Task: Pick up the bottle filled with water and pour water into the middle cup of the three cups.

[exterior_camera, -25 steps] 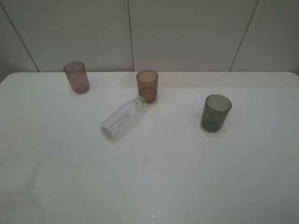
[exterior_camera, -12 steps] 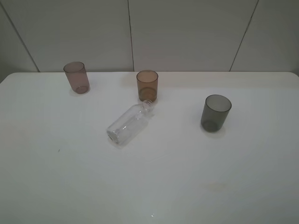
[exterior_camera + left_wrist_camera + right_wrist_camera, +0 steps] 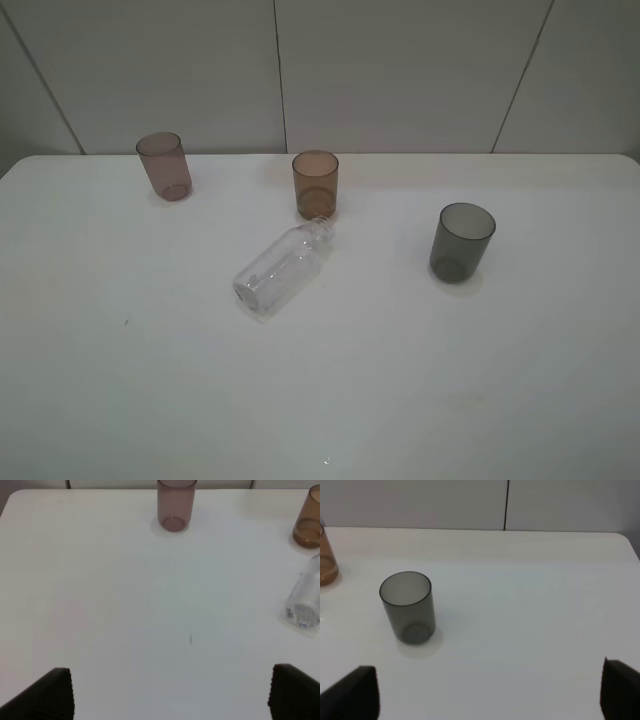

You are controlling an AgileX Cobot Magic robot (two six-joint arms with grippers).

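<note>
The clear bottle (image 3: 283,267) lies on its side on the white table (image 3: 400,380), its open neck pointing at the amber middle cup (image 3: 315,184) and ending just short of its base. That cup stands upright between the pink cup (image 3: 164,166) on the left and the dark grey cup (image 3: 462,241) on the right. No arm shows in the exterior high view. The left wrist view shows my left gripper (image 3: 170,695) open and empty, with the pink cup (image 3: 176,502), amber cup (image 3: 308,520) and bottle (image 3: 306,600) far ahead. My right gripper (image 3: 490,690) is open, short of the grey cup (image 3: 407,607).
A panelled wall runs behind the table's far edge. The table's rounded far right corner (image 3: 625,537) shows in the right wrist view. A small dark speck (image 3: 190,639) marks the tabletop ahead of the left gripper.
The lying bottle has rolled a little to the right and toward the table's front. A faint shadow at the table's front left has gone. The cups have not moved.
</note>
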